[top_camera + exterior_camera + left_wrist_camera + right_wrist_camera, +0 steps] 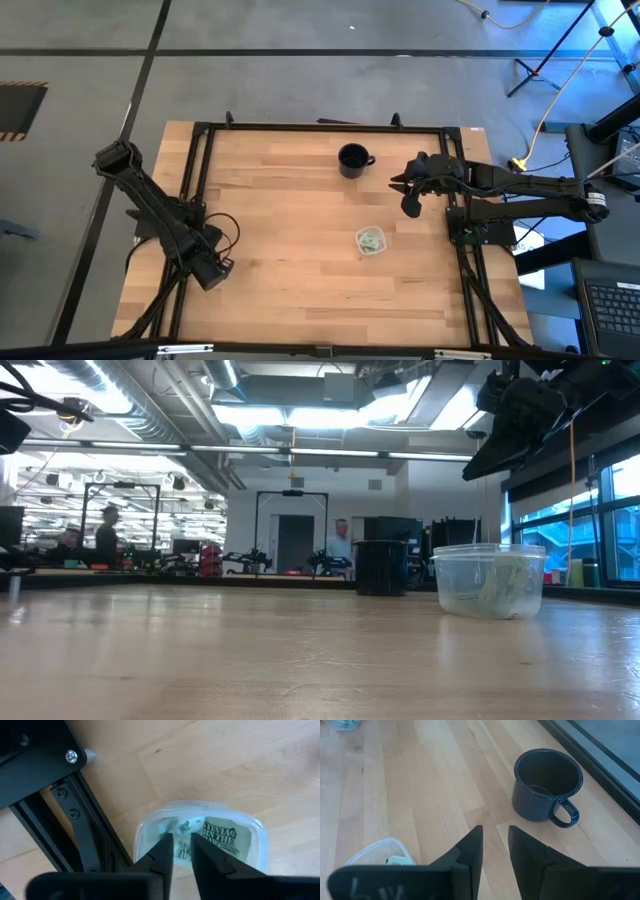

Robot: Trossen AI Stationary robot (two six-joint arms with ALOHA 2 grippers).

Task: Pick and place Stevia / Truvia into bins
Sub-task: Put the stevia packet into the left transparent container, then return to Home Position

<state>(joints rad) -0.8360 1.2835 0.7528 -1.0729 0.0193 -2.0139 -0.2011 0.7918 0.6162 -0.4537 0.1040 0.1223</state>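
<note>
One clear cup (371,241) stands on the table right of middle with pale green and white sachets (497,586) inside. My right gripper (410,192) hovers above the table between that cup and the black mug, its fingers a narrow gap apart and empty. In the right wrist view the cup's rim (375,851) with a green sachet (396,861) shows beside the gripper (495,845). A second clear cup (200,837) with printed sachets (220,837) sits right below my left gripper (182,847), whose fingers stand slightly apart above it. My left gripper (212,268) hides this cup in the high view.
A black mug (353,160) with a handle stands upright near the far edge, also clear in the right wrist view as the mug (547,785). Black frame rails (85,835) run along the table's left side beside the second cup. People stand in the room beyond the table.
</note>
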